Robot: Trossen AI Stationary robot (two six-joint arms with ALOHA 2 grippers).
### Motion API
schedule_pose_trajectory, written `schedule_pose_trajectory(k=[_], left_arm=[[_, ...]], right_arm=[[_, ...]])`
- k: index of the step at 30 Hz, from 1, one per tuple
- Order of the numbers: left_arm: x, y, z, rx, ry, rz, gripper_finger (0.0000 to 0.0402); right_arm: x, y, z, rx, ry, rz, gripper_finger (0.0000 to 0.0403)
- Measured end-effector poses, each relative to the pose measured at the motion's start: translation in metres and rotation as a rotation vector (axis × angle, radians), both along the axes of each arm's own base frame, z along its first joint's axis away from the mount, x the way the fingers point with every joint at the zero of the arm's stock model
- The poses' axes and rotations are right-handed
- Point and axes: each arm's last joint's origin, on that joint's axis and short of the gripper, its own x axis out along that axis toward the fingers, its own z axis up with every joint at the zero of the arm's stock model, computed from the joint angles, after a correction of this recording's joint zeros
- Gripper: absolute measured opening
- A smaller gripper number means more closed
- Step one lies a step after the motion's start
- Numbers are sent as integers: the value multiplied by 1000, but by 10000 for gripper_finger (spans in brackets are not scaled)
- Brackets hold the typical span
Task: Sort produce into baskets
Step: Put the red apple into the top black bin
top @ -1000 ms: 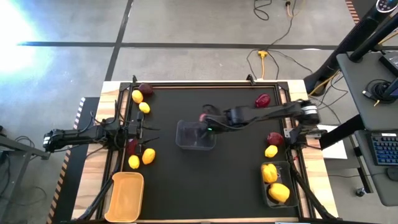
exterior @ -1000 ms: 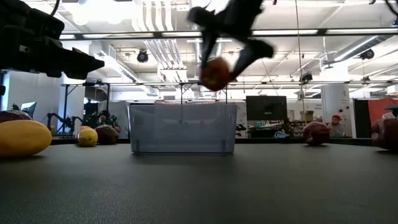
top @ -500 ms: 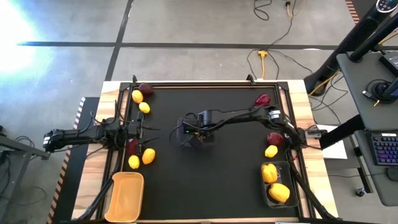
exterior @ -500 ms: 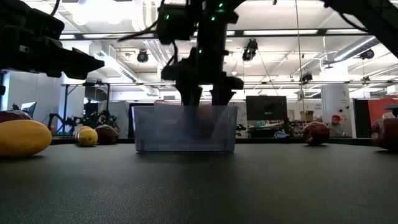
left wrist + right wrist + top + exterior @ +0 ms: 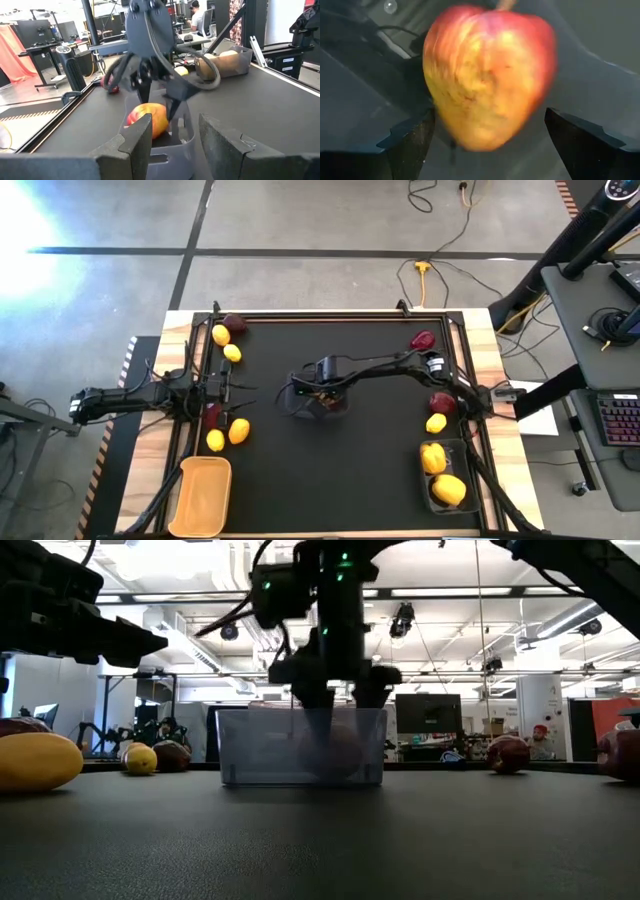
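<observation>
A red-and-yellow apple lies inside the clear basket at the table's middle. It also shows in the left wrist view and through the basket's wall. My right gripper points down into that basket, directly over the apple. It is open, its fingers standing apart from the fruit on either side. My left gripper waits at the table's left edge, level, with a small gap between its fingers and nothing in it.
Lemons and dark-red fruits lie at the far left and the near left. More fruits lie along the right edge. A yellow basket stands near left. A dark basket with yellow peppers stands near right.
My right gripper has come down from above the clear basket into it, carrying the apple. It has tipped until it points straight down. It has then opened and let go, and the apple now lies in the basket.
</observation>
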Motion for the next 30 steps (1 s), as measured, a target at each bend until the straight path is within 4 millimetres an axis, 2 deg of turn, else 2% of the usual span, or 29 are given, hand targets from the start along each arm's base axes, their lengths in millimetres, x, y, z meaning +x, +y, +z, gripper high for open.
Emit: schedule_pose_trajectory(k=[3, 14, 21, 23, 26, 30], left_arm=[[0, 0, 0, 0, 0, 0, 146], [0, 0, 0, 0, 0, 0, 146], [0, 0, 0, 0, -1, 0, 146], [0, 0, 0, 0, 0, 0, 146], [0, 0, 0, 0, 0, 0, 146], [0, 0, 0, 0, 0, 0, 146]], right_arm=[[-8, -2, 8, 2, 47, -18, 368], [-22, -19, 12, 13, 149, -75, 369], [-40, -22, 62, -4, 26, -71, 369], [-49, -29, 77, -39, -3, -73, 369], [-74, -49, 94, -74, -8, -148, 369], [-120, -84, 94, -143, 42, -361, 369]])
